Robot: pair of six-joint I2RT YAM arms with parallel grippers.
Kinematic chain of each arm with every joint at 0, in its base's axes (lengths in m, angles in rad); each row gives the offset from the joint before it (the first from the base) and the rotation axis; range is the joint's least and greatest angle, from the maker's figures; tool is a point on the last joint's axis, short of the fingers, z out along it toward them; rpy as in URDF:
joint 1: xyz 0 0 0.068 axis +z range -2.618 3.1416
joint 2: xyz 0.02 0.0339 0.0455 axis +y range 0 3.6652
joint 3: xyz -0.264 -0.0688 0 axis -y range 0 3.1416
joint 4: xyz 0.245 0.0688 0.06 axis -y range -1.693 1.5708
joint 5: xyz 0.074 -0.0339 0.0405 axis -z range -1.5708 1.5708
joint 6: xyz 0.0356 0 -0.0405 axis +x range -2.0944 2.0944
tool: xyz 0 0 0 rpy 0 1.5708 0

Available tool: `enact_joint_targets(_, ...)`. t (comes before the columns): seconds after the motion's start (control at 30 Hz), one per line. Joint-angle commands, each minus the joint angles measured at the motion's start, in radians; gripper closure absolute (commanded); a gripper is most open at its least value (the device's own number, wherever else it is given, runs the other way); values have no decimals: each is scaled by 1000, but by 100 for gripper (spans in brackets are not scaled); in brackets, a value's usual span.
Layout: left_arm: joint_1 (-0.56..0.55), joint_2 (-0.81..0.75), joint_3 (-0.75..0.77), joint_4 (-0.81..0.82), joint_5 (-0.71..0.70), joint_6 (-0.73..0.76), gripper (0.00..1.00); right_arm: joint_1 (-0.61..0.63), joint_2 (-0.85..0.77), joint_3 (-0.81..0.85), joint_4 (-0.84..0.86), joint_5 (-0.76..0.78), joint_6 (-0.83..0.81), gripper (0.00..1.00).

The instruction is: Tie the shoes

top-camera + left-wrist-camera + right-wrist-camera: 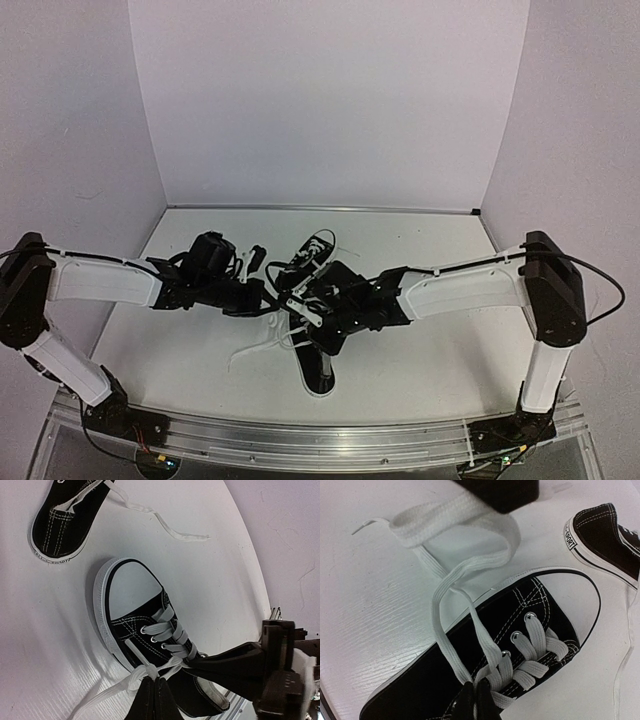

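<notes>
Two black shoes with white laces lie on the white table. The near shoe (322, 372) (134, 625) (530, 625) sits under both grippers, toe cap pointing away. The far shoe (310, 255) (65, 515) (605, 535) lies behind it. My left gripper (272, 300) (154, 679) is shut on a bunched loop of the near shoe's lace (137, 677) beside the shoe. My right gripper (300, 308) (475, 685) is shut on the lace at the top eyelets. From there a lace loop (470, 565) runs up to the left gripper's fingers (500, 492).
A loose lace end (255, 345) trails on the table (420, 370) left of the near shoe. The far shoe's untied lace (170, 527) lies spread on the table. An aluminium rail (330, 435) runs along the near edge. White walls enclose the back and sides.
</notes>
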State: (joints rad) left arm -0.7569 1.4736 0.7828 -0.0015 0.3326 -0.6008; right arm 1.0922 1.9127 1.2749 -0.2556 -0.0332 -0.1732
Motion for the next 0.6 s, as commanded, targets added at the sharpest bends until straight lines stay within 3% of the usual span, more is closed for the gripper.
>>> enact_joint_targets(0.0,8,50,48,75,58,8,100,6,-99,2,21,33,9,98)
enact_joint_targets(0.57,10,324,182,354,176,-53,100,5,-153,-103,127,10,18,100)
